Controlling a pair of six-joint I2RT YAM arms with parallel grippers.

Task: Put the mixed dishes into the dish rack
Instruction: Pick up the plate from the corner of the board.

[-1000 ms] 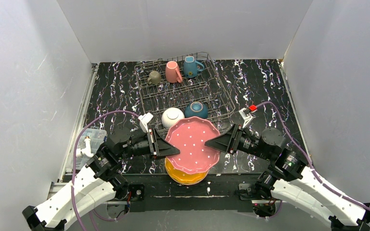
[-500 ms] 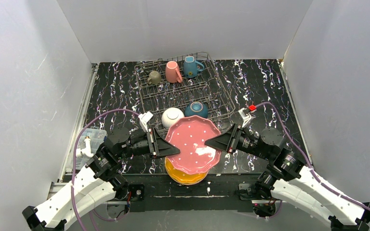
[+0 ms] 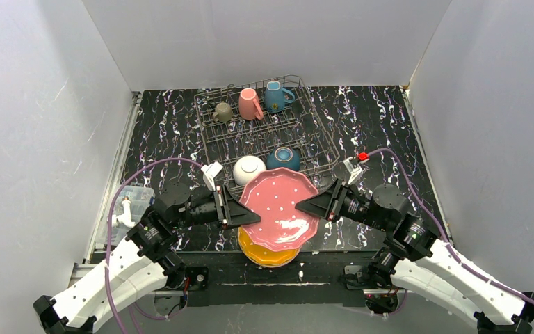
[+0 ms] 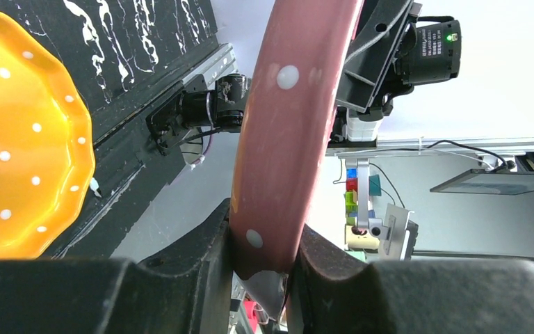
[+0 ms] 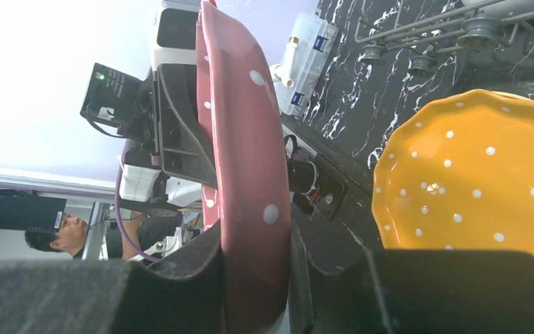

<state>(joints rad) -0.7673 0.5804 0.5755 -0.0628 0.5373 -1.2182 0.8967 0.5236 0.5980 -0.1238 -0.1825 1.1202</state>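
The rack (image 3: 318, 132) stands beyond the arms. Just in front of it the pink plate (image 3: 278, 209) hangs tilted over the orange plate (image 3: 264, 256) — left gripper (image 3: 251, 217) clamped on its left rim, right gripper (image 3: 304, 206) clamped on its right.

Black bench (image 3: 382, 125) veined with white, boxed in on three sides by plain white walls (image 3: 264, 42). At its left edge, a small clear plastic box (image 3: 132, 200) sits just beside a metal rail (image 3: 119, 163). The right wrist view catches a dark-haired person (image 5: 50, 236) beyond the bench.
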